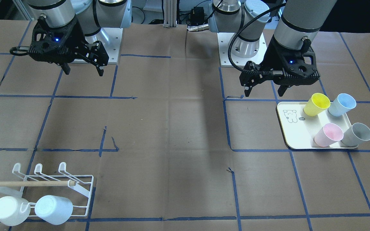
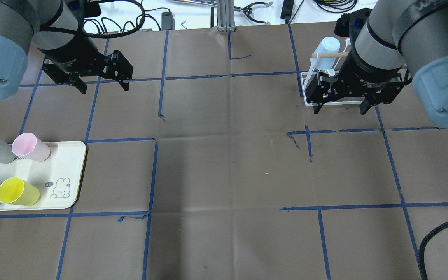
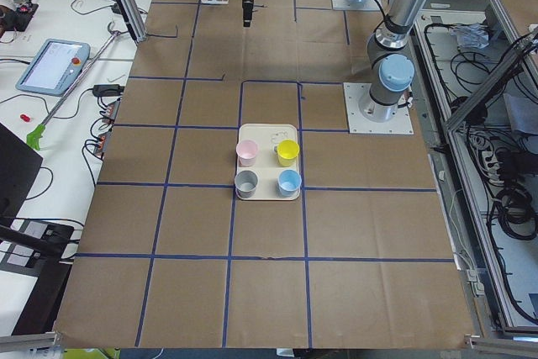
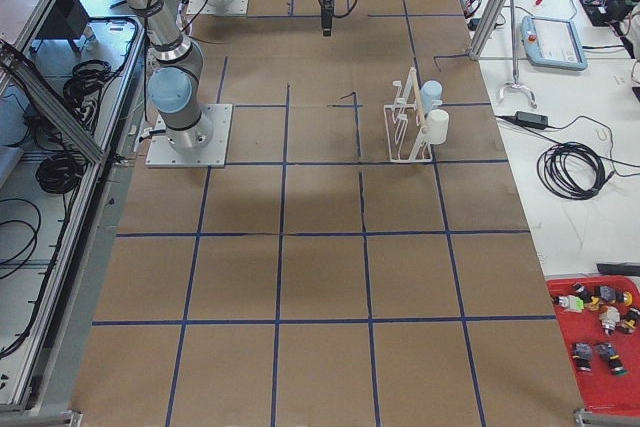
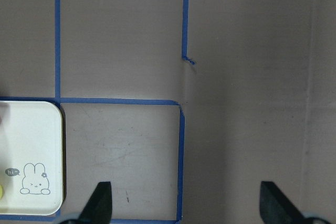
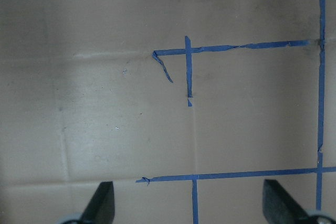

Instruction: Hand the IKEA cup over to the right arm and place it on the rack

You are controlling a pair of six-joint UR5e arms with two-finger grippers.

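A cream tray point(image 2: 68, 163) with a rabbit drawing lies on the brown surface point(image 2: 228, 175), which is gridded with strips of blue tape point(image 5: 121, 100).

From overhead, the right arm point(image 2: 379, 54) hides most of the rack point(image 2: 325, 55); only one pale cup point(image 2: 327, 46) on the rack shows. The right wrist view cuts off all but the rack's base wire.

- "hi" in a small dark speech bubble point(image 5: 12, 171), printed on the cream tray point(image 5: 37, 129) beside a line-drawn bunny point(image 5: 35, 178).
- White print on the black wrist collar point(image 2: 371, 81) above the right gripper point(image 2: 340, 111): too small to read.
- Similar white print above the left gripper point(image 2: 104, 88): unreadable.
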